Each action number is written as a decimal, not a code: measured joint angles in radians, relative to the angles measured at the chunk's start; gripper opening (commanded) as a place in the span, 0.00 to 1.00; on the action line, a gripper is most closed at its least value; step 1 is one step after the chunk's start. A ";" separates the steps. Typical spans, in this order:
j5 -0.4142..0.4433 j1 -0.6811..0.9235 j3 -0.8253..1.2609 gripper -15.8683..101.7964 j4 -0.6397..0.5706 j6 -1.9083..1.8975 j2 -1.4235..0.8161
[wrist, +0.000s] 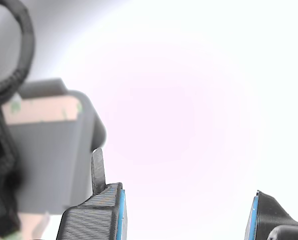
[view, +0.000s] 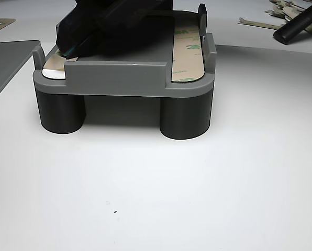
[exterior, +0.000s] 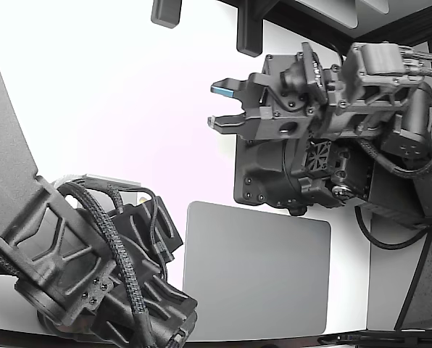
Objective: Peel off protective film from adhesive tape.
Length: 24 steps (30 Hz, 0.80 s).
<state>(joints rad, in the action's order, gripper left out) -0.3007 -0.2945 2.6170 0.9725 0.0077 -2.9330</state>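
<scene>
**Gripper held wide above the white table, fixture apart**

In the exterior view the gripper (exterior: pixel 223 105) is seen with its blue-padded fingers (exterior: pixel 221 89) spread wide and nothing held between them. In the wrist view the same gap is shown over the white table (wrist: pixel 199 100), with the grey fixture (wrist: pixel 49 145) lying beside one fingertip. On that fixture (view: pixel 119 73) a strip of adhesive tape (view: pixel 187 52) is seated along one edge, its printed film (view: pixel 190 39) uppermost. A grey mat (exterior: pixel 256 272) is laid near the fixture.

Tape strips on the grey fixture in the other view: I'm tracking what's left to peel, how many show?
2: one tan film-covered tape strip along its right edge, another at its left corner, mostly hidden under the dark gripper.
</scene>
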 measured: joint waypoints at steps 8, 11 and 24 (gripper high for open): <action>-0.015 0.008 0.044 0.98 -0.002 0.028 0.003; 0.034 0.009 0.044 0.98 -0.002 -0.002 0.002; 0.272 0.218 0.044 0.98 -0.002 -0.061 0.000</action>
<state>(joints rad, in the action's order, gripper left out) -0.0291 -0.0767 2.6615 0.9710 -0.0537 -2.9330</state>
